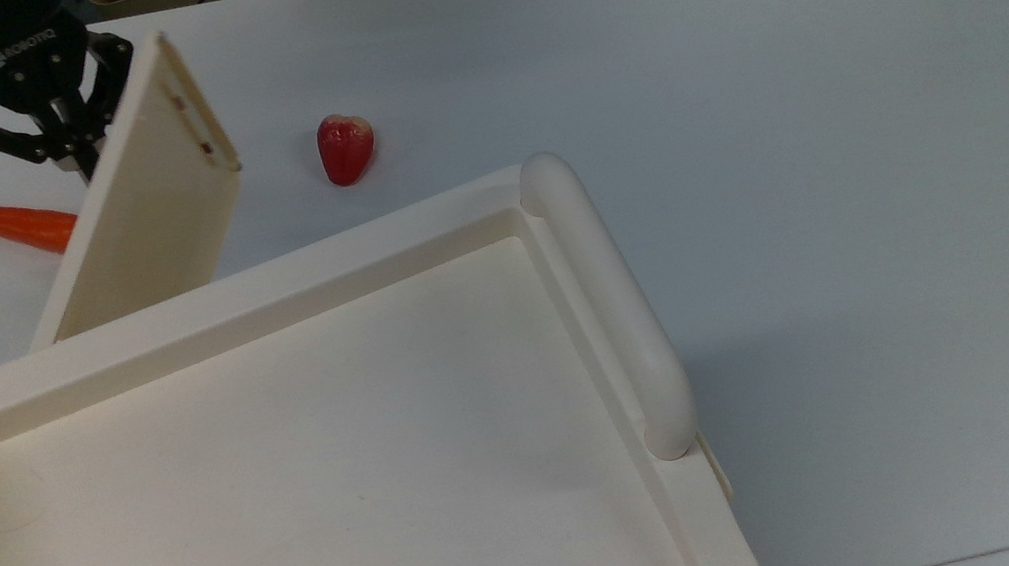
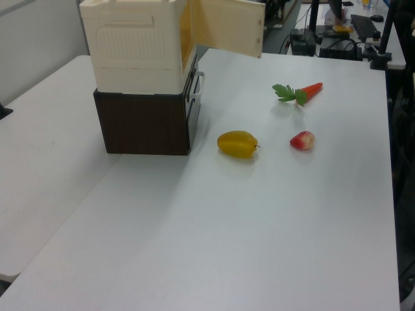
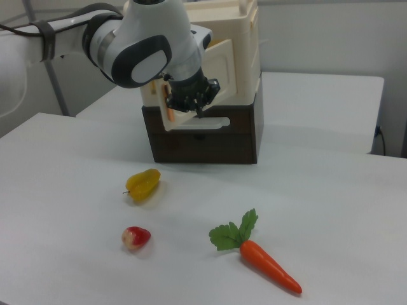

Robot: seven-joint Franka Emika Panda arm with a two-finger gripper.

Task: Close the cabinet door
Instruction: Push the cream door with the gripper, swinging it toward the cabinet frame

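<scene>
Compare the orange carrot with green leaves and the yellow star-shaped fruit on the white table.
The orange carrot with green leaves is long and tapered; the yellow star-shaped fruit is short and plump. In the right view the carrot lies near the front edge, the fruit nearer the cabinet. Both lie loose on the white table.

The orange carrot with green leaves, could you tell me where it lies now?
In the right view, the orange carrot lies on the white table at lower right, right of the small red fruit.

A lab: white worktables (image 2: pixel 272 214), robot arm (image 3: pixel 137 44), toy produce.
</scene>
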